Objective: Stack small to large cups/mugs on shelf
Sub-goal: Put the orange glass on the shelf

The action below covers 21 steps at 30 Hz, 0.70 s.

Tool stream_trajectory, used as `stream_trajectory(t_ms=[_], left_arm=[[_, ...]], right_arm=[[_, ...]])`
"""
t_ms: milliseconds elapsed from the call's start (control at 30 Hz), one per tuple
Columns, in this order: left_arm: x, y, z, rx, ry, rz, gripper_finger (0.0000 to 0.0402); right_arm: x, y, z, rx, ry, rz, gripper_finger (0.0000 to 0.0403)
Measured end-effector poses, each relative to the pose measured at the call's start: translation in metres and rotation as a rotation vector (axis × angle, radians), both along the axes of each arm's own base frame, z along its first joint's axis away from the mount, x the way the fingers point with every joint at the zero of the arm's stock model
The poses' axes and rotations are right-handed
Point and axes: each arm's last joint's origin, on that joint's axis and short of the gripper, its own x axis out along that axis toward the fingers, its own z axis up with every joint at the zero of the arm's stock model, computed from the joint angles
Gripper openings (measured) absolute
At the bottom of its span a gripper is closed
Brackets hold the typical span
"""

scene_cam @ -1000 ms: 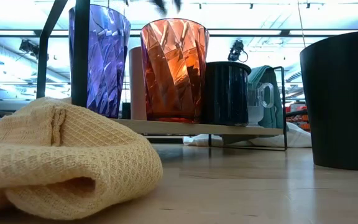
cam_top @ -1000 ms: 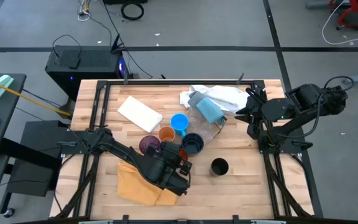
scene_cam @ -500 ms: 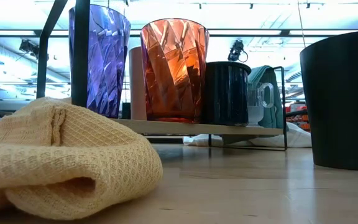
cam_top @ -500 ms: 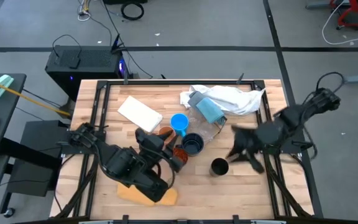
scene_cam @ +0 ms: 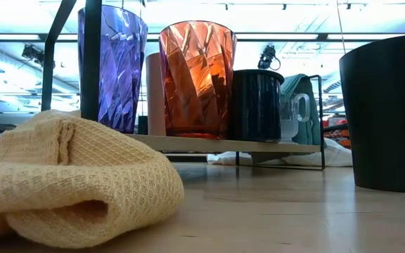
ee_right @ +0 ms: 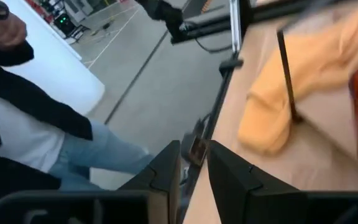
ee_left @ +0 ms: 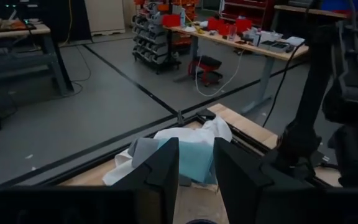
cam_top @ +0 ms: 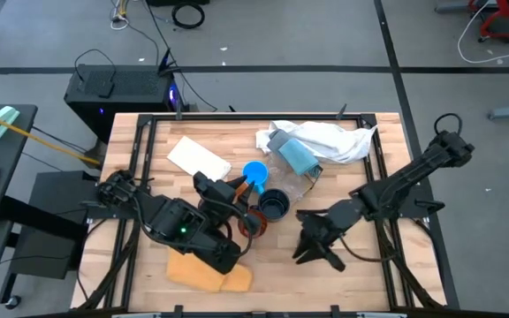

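Black mug [scene_cam: 389,112] stands on the desk [cam_top: 360,283] at lower centre-right, beneath the right gripper [cam_top: 315,250], whose fingers are narrowly parted and empty. It looks rigid, smooth and probably slippery; grip across the rim. Left gripper [ee_left: 190,171] is slightly parted, over the shelf [scene_cam: 216,144].

Bare table [cam_top: 360,283] front-right; yellow cloth [cam_top: 206,274], white cloth [cam_top: 325,137] clutter front-left and back; shelf [scene_cam: 216,145] seemingly crowded.

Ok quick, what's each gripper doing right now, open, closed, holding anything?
Left gripper: open with a narrow gap, holding nothing, above the cups on the shelf.
Right gripper: open with a narrow gap, holding nothing, near the black mug.
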Motion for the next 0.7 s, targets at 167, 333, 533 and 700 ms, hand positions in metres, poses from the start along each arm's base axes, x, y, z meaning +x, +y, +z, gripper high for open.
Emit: stream_trajectory(t_ms=[167, 333, 533, 700], left_arm=[[-0.006, 0.003, 0.009, 0.001, 0.007, -0.022, 0.0107], [-0.014, 0.007, 0.018, 0.002, 0.006, -0.032, 0.0107], [-0.022, 0.01, 0.026, 0.024, 0.036, -0.058, 0.0105], [-0.028, 0.013, 0.033, 0.021, 0.029, -0.064, 0.0102]], right_arm=[[0.032, 0.002, 0.01, -0.097, -0.089, 0.04, 0.0084], [0.054, 0.006, -0.002, -0.211, -0.044, 0.116, 0.0085], [0.064, 0.008, -0.02, -0.362, -0.026, 0.123, 0.0084], [0.071, 0.008, -0.032, -0.467, -0.021, 0.062, 0.0084]])
